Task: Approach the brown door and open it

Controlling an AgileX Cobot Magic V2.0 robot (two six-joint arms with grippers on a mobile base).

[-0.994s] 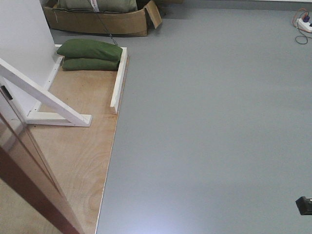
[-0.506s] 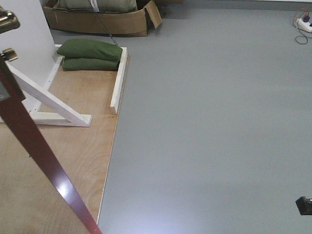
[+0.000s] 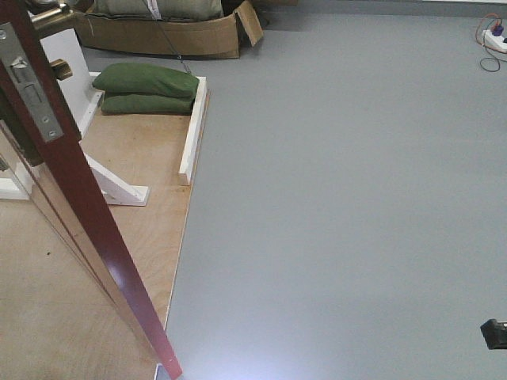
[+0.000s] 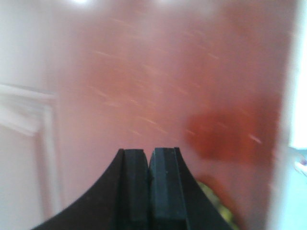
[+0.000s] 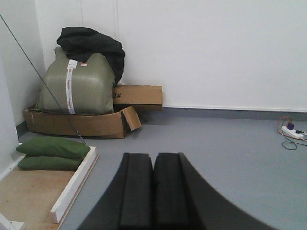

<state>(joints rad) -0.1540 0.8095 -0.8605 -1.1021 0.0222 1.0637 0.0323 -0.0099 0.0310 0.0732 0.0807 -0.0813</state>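
Note:
The brown door (image 3: pixel 95 229) stands ajar at the left of the front view, its glossy reddish edge running from the top left down to the floor. A silver latch plate (image 3: pixel 28 81) sits on that edge, with a brass handle (image 3: pixel 46 13) above it and a brass piece (image 3: pixel 61 70) beside it. My left gripper (image 4: pixel 150 155) is shut with nothing in it, close to a blurred reddish door face (image 4: pixel 168 76). My right gripper (image 5: pixel 153 160) is shut and empty, pointing across the grey floor away from the door.
The door's white frame brace (image 3: pixel 119 190) and a white rail (image 3: pixel 192 131) stand on a plywood base (image 3: pixel 135 229). Green sandbags (image 3: pixel 146 87) lie at its far end, a cardboard box (image 3: pixel 158 33) behind them. A power strip with cables (image 3: pixel 493 36) lies far right.
The door has swung further across the front view to the right. Its edge with the latch plate and brass handle now shows fully, hiding more of the white brace.

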